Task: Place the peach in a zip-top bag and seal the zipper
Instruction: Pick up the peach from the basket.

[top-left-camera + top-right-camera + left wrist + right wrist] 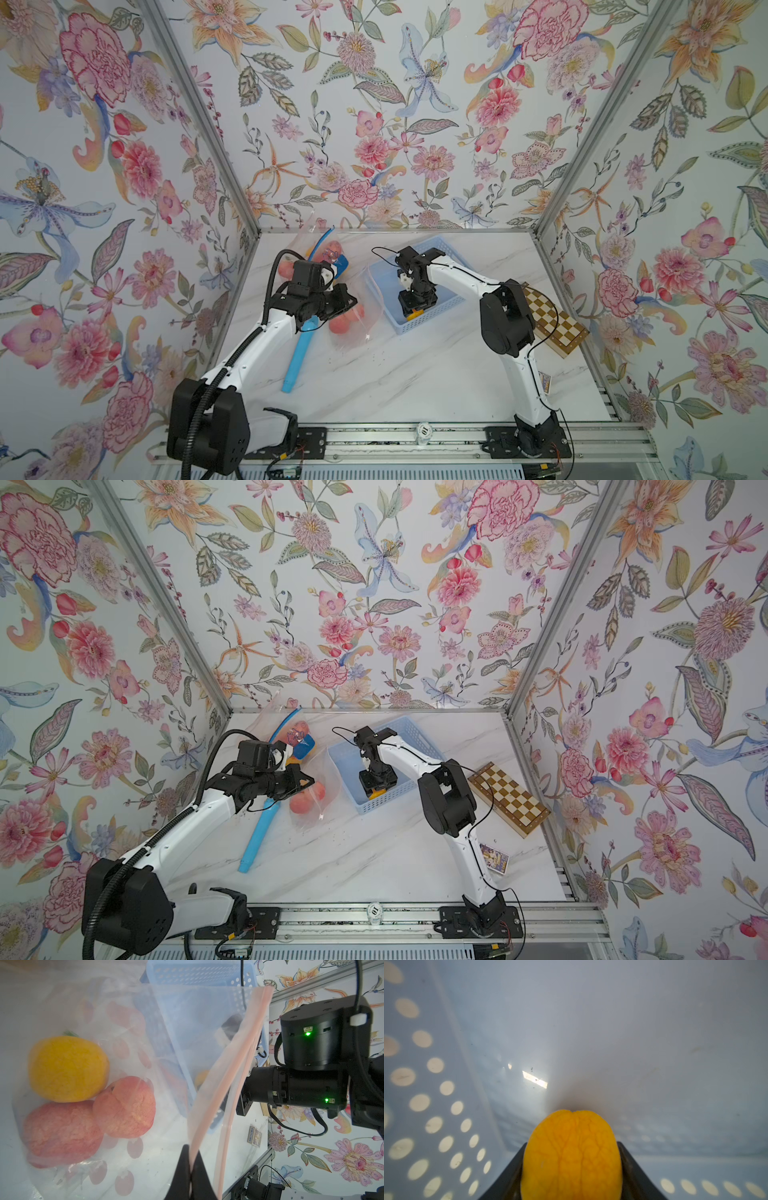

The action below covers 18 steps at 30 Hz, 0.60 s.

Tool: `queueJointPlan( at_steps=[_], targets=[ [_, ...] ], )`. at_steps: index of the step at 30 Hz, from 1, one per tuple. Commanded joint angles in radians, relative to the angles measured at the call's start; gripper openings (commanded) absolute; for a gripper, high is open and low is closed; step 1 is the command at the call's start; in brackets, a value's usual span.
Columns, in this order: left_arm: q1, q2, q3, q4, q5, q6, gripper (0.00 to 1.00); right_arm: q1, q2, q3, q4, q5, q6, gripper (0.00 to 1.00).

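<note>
On the table (415,374) a blue tube (299,357) lies left of the clear bag (353,332), a chessboard (552,322) and card deck (494,858) sit at the right, and the basket (419,326) stands between them, its walls closing in the yellow peach (571,1159) at its near end. The left gripper (190,1157) reaches rightward, jaws pinched together on the bag's pink zipper strip (234,1064); three fruits (68,1068) lie inside. The right arm bends down into the basket, its gripper (572,1144) pointing down, fingers (512,1178) touching both sides of the peach.
</note>
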Motion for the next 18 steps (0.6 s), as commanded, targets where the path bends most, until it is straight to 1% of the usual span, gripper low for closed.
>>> queueJointPlan(
  at_steps=[1,7,18],
  targets=[
    [0.011,0.006,-0.009,0.005,-0.004,0.010,0.00,-0.009,0.003,0.024,-0.026,0.008,-0.003,0.56],
    [0.011,0.006,-0.012,0.007,-0.004,0.010,0.00,-0.013,-0.020,0.040,-0.026,0.034,0.008,0.57],
    [0.010,0.000,-0.019,0.008,-0.006,0.012,0.00,-0.010,-0.025,0.085,-0.001,0.102,0.041,0.53]
  ],
)
